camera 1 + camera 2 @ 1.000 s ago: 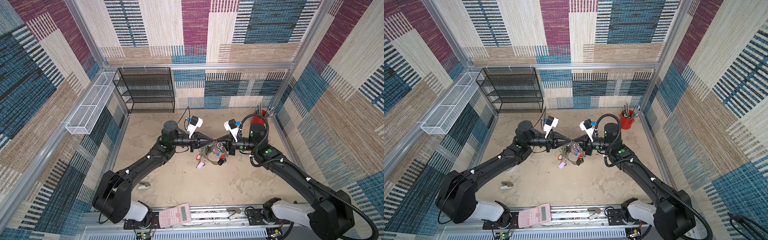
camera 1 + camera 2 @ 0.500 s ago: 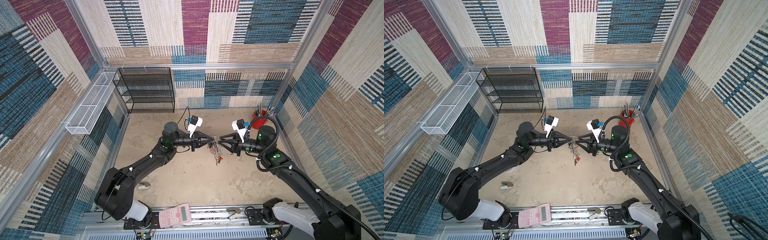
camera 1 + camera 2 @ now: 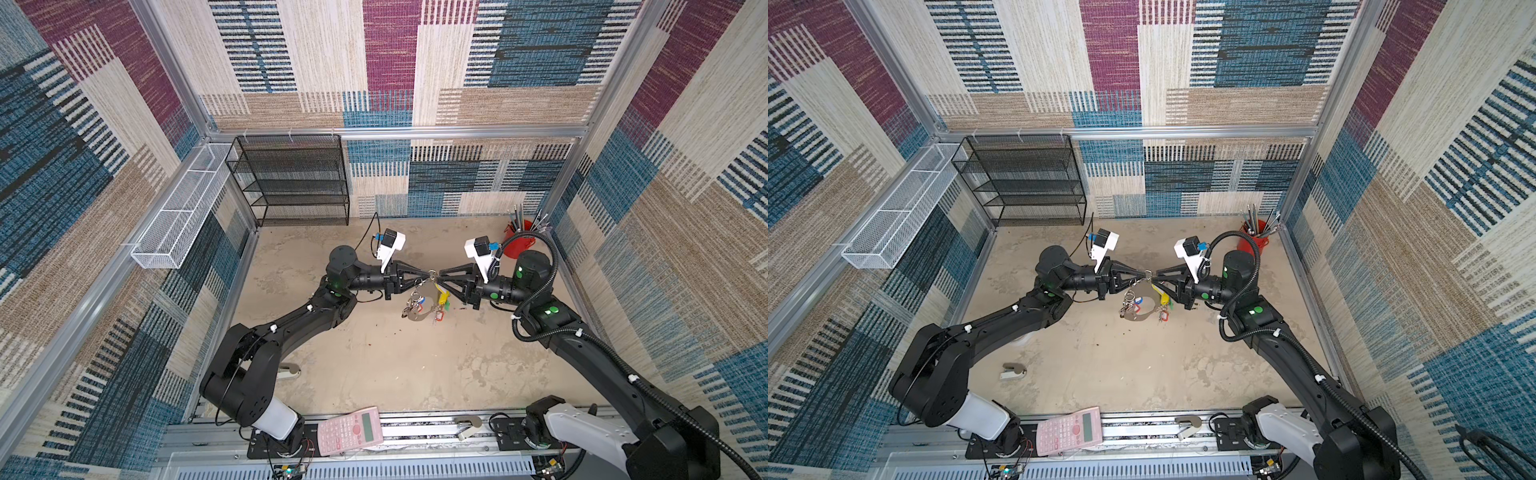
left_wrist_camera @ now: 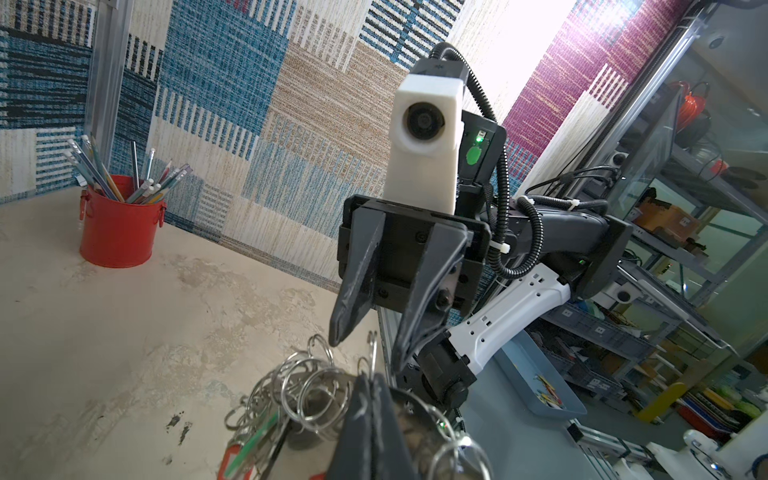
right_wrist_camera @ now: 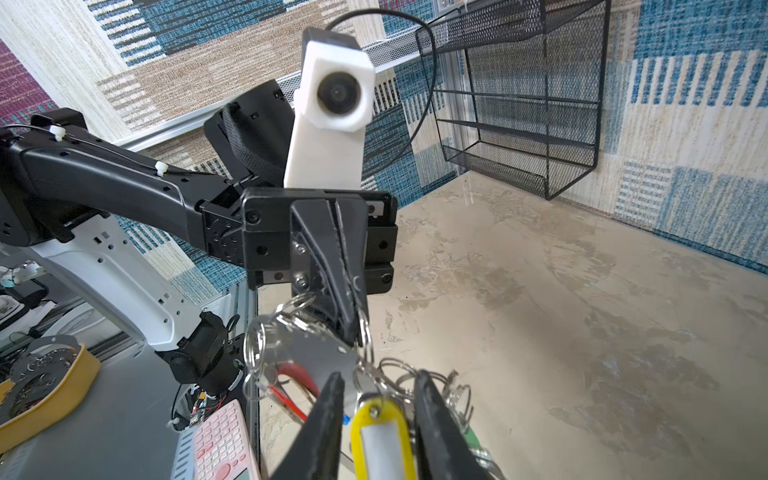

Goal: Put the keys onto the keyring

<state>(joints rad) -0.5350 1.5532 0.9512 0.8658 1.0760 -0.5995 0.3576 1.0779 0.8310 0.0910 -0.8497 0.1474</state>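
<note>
keys [image 5: 382, 432] between right jaws, beside keyring [image 5: 316, 353]

I'm looking at a mottled beige tabletop [image 3: 1121, 374]. A black wire rack [image 3: 1021, 183] stands at its back edge. A red pencil pot [image 3: 1257, 237] sits well right of the rack, and a small stapler [image 3: 1013, 371] lies well in front of it.

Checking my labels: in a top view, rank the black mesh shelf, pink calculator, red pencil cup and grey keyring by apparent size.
black mesh shelf
pink calculator
grey keyring and red pencil cup: look alike, unranked
</note>
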